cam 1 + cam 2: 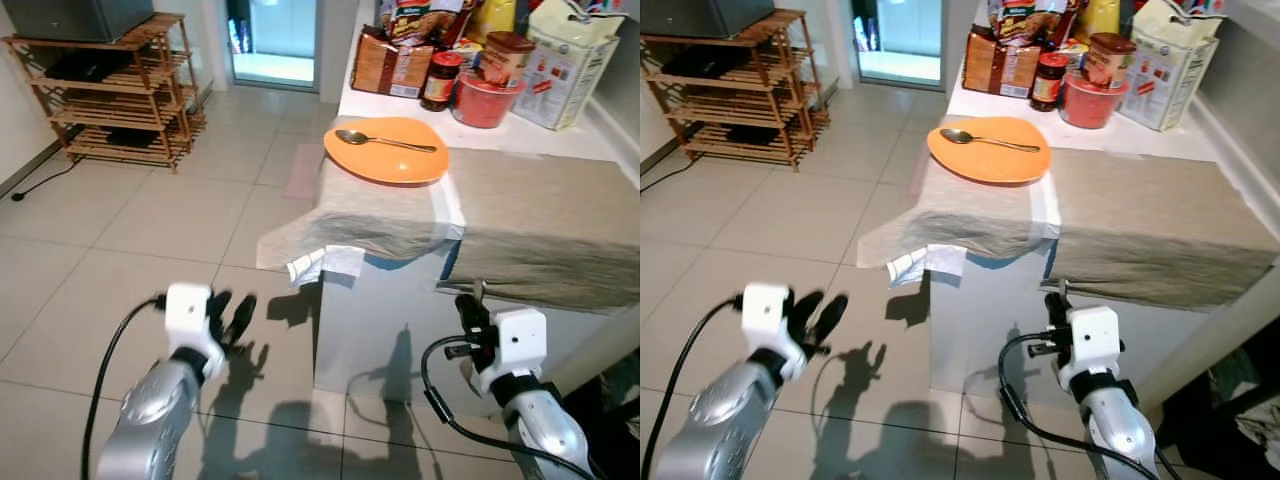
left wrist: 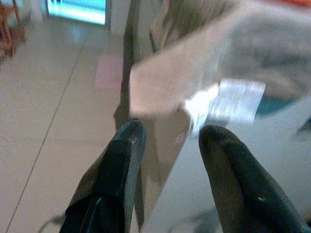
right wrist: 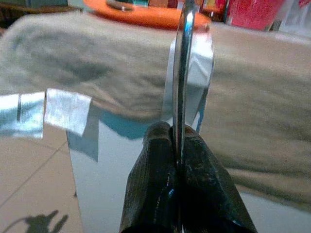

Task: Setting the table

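Low in front of me, my right gripper [image 3: 177, 145] has its jaws clamped on a thin piece of metal cutlery [image 3: 181, 73] standing upright, seen edge-on so I cannot tell what kind, just short of the near edge of the white surface [image 1: 400, 310]. My left gripper [image 1: 228, 318] hangs over the tiled floor [image 1: 150, 230] with its jaws parted and holding nothing. On the beige cloth [image 1: 540, 215] draped over the surface sits an orange plate [image 1: 386, 160] with a spoon [image 1: 385, 141] lying across it, with jars and boxes of groceries [image 1: 480, 60] behind it.
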Motion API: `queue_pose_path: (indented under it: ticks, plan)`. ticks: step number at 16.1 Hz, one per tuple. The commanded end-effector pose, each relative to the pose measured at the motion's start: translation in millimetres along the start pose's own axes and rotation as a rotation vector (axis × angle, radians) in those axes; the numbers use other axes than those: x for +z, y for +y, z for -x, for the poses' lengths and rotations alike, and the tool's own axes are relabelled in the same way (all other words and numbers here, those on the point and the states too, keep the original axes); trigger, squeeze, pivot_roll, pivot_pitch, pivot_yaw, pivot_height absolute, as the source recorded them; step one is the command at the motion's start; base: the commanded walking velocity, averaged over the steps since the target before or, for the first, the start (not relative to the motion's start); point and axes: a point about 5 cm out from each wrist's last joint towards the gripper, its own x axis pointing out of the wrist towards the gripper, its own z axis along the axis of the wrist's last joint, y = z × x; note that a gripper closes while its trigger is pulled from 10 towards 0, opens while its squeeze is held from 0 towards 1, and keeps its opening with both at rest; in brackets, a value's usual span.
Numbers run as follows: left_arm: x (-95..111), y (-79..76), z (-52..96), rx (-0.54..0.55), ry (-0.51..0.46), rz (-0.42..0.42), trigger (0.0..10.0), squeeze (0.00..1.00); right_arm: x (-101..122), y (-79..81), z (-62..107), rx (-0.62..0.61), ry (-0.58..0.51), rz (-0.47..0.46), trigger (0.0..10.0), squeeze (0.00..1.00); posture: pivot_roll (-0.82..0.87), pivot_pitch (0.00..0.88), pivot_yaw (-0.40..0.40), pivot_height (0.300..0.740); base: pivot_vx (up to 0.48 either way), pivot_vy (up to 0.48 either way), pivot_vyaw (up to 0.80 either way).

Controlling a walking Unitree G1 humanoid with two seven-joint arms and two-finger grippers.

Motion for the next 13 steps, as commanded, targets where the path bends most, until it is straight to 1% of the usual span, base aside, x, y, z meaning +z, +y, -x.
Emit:
queue_pose_path:
  ticks: [1, 2, 3, 4, 6, 7, 9, 13]
  plan:
    - [7, -2.6, -6.0, -0.002, -0.025, -0.013, 10.0, 0.0, 8, 0.4, -6.2, 0.01, -0.044, -0.01, 0.0, 0.0, 0.03, 0.0, -0.026, 0.74, 0.0, 0.0, 0.0]
    - [10, -4.1, -8.6, -0.012, -0.034, -0.026, 10.0, 0.0, 10, 0.6, -8.4, 0.008, -0.054, -0.013, 0.0, 0.0, 0.03, 0.0, -0.023, 0.74, 0.0, 0.0, 0.0]
    - [12, -9.6, -12.5, -0.04, -0.035, -0.011, 10.0, 0.0, 13, 0.5, -13.0, 0.004, -0.066, -0.02, 0.0, 0.0, 0.03, 0.0, -0.018, 0.74, 0.0, -0.48, 0.0]
    - [12, -11.3, -13.3, -0.051, -0.033, -0.006, 10.0, 0.0, 13, 0.3, -14.5, 0.001, -0.065, -0.024, 0.0, 0.0, 0.03, 0.0, -0.017, 0.74, 0.0, -0.48, 0.0]
    - [16, -16.8, -16.4, -0.068, -0.047, -0.018, 10.0, 0.0, 14, 1.9, -18.2, 0.011, -0.066, -0.007, 0.0, 0.0, 0.02, 0.0, -0.013, 0.74, 0.0, -0.48, 0.0]
    - [18, -21.0, -19.6, -0.084, -0.052, -0.002, 10.0, 0.0, 12, 0.5, -20.8, 0.008, -0.056, -0.011, 0.0, 0.0, 0.02, 0.0, -0.011, 0.74, 0.0, -0.48, 0.0]
    - [19, -22.8, -20.7, -0.093, -0.056, 0.013, 10.0, 0.0, 11, 0.1, -22.8, 0.007, -0.051, -0.008, 0.0, 0.0, 0.02, 0.0, -0.008, 0.74, 0.0, -0.48, 0.0]
    - [21, -24.5, -21.1, -0.111, -0.066, 0.018, 10.0, 0.0, 11, -3.1, -25.9, -0.003, -0.047, -0.001, 0.0, 0.0, 0.02, 0.0, -0.007, 0.74, 0.0, -0.48, 0.0]
